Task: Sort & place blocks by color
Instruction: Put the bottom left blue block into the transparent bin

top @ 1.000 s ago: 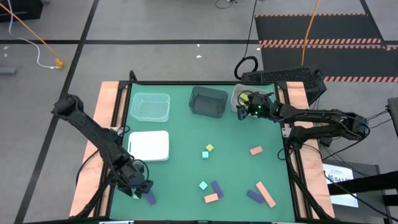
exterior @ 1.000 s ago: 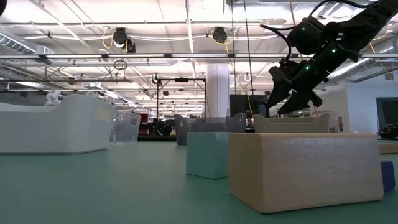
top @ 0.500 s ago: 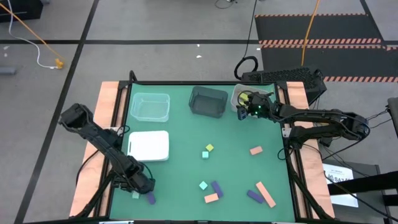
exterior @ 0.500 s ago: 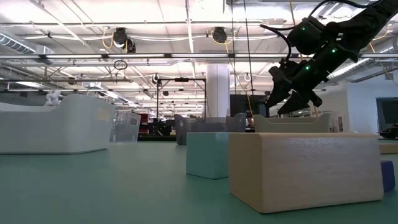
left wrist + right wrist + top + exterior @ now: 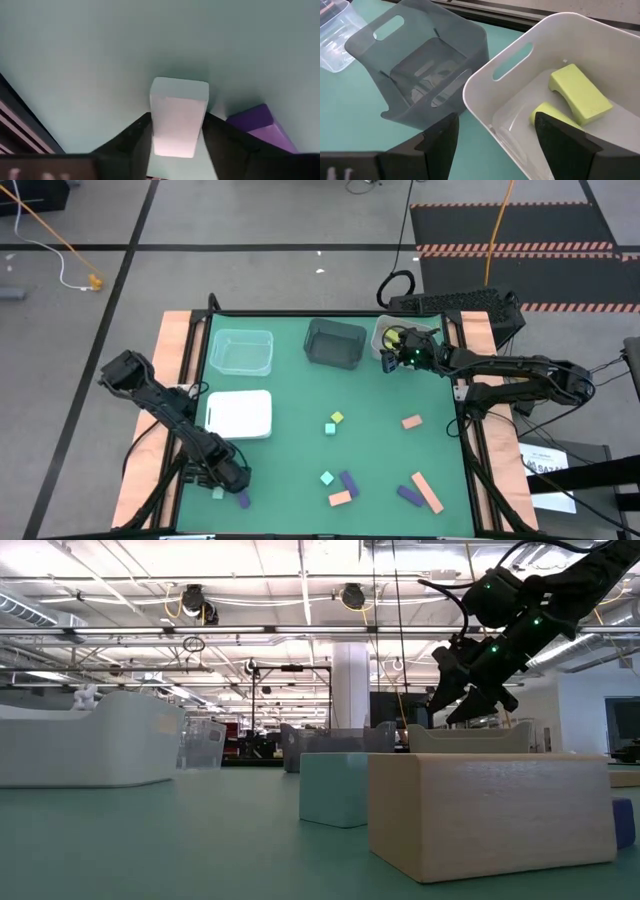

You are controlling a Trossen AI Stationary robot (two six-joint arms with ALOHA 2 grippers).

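Mint block (image 5: 176, 116) between left gripper (image 5: 175, 145) fingers

light: bright, even overhead – shadows: soft – left wrist view: blurred

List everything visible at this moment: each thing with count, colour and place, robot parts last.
Clear bin: 1, far left.
Dark bin: 1, far centre.
White bin: 1, far right, holding two yellow-green blocks.
White tray: 1, left.
Yellow block: 1, centre, touching a mint block.
Mint blocks: 2 more, near centre and between the left fingers.
Purple blocks: 3, near edge.
Salmon blocks: 3, right and near.
Left gripper: near left corner, closing around the mint block.
Right gripper: open, above white bin.
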